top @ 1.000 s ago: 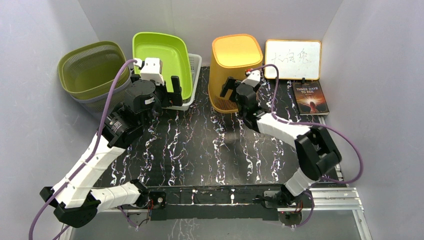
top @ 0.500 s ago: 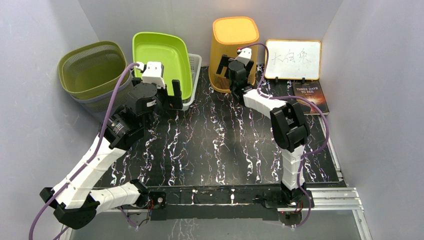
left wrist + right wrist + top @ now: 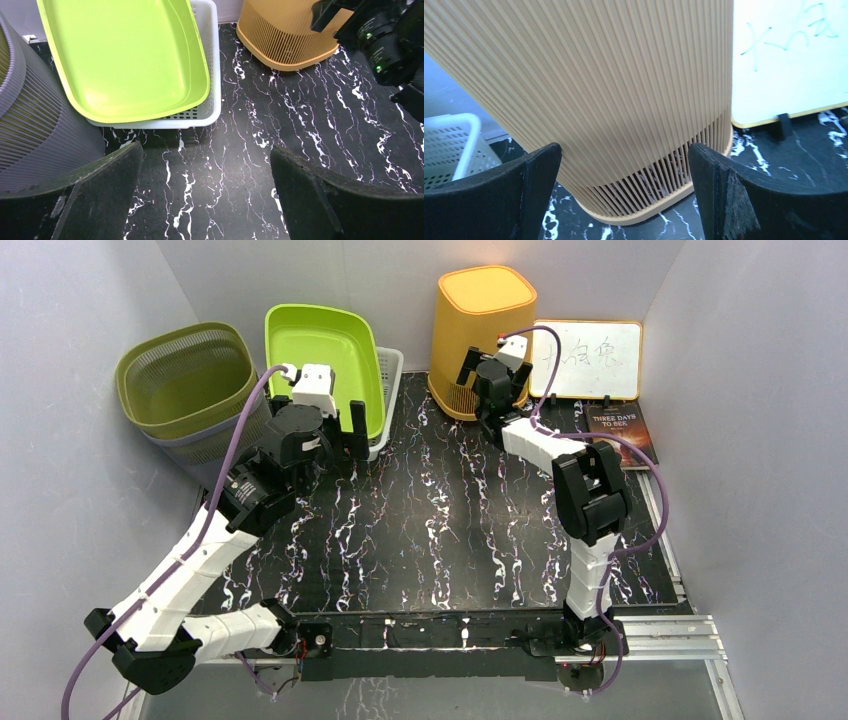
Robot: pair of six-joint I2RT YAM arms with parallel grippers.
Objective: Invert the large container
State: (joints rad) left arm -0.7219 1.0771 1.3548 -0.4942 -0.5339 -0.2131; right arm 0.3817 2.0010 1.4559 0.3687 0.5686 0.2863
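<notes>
Two grippers stood wide open, empty: right gripper (image 3: 492, 372) faced orange container (image 3: 480, 335), left gripper (image 3: 205, 160) hung left of it by white basket (image 3: 212, 60); whiteboard (image 3: 590, 358) sat right; book (image 3: 622, 435) showed only overhead.

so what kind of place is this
Probably a robot test booth, not a home: plain grey walls box in a marbled table, with staged props like an orange bin, a whiteboard and a book.
</notes>
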